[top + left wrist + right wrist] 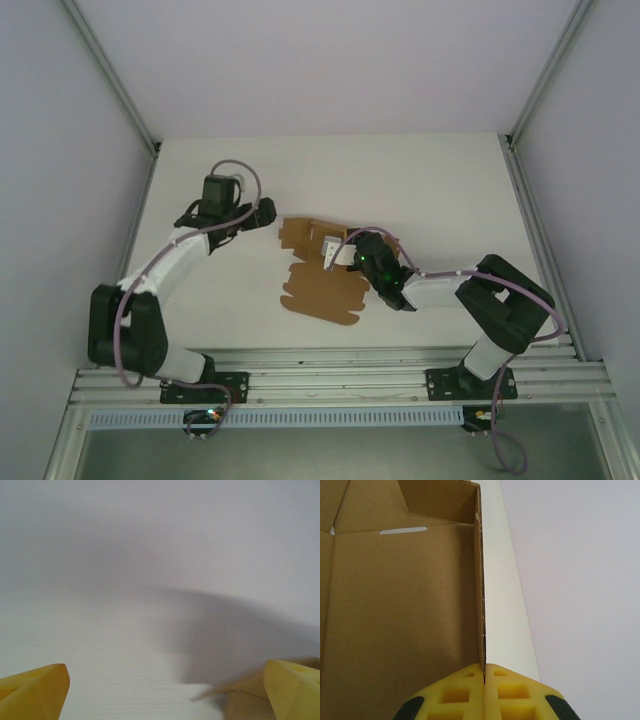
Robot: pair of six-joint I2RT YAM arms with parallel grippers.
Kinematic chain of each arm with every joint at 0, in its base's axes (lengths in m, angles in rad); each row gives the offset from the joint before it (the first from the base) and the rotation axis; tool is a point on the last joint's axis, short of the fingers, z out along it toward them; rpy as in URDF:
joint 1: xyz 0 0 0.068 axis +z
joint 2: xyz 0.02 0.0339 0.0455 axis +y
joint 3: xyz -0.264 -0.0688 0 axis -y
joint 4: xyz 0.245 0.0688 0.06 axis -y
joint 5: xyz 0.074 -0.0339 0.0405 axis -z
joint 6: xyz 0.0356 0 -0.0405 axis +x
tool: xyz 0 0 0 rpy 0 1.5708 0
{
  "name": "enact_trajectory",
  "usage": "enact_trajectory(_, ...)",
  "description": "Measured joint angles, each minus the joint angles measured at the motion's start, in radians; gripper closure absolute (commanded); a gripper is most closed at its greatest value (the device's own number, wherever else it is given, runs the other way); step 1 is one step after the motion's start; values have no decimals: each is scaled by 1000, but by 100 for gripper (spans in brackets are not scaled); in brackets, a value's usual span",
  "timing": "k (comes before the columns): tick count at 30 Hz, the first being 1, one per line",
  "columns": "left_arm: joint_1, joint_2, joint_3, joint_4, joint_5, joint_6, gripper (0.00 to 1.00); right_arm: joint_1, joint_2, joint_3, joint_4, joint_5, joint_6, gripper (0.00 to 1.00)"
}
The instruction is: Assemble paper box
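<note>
Right pincer (484,674) pinching paper box (405,605) wall; left pincer (263,213) spread, just beside.

The top camera looks down from above the near edge over the whole counter (420,180), while both wrist cameras sit low and close, facing across it, each catching part of the paper box (320,290) at its middle.

Both arms stand on black base brackets bolted to the aluminium rail (340,375). The left arm (170,265) and right arm (440,290) have black joint housings, white link shells and a looping mauve-grey cable each. Farthest from the rail, the left gripper (165,670) has yellow wedge fingers (35,692). The right gripper (484,672) has yellow pads with square recesses. A green light (360,262), possibly an indicator, glows behind it.
</note>
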Motion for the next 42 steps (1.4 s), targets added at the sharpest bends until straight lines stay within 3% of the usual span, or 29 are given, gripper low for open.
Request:
enact_trajectory(5,18,241,70,-5,127,55,23,0,0,0,0,-3,0,100)
enact_trajectory(7,7,297,87,7,192,83,26,-4,-2,-1,-4,3,0,100)
enact_trajectory(18,-132,212,-7,133,394,227,36,-15,-10,-16,-3,7,0,100)
enact_trajectory(25,-168,184,-80,204,407,289,40,-11,-27,-46,24,2,-16,100)
enact_trajectory(34,-191,116,-212,306,447,355,46,53,-11,-173,264,64,-114,100)
enact_trajectory(42,-199,85,-232,307,427,411,50,23,29,-127,325,44,-174,100)
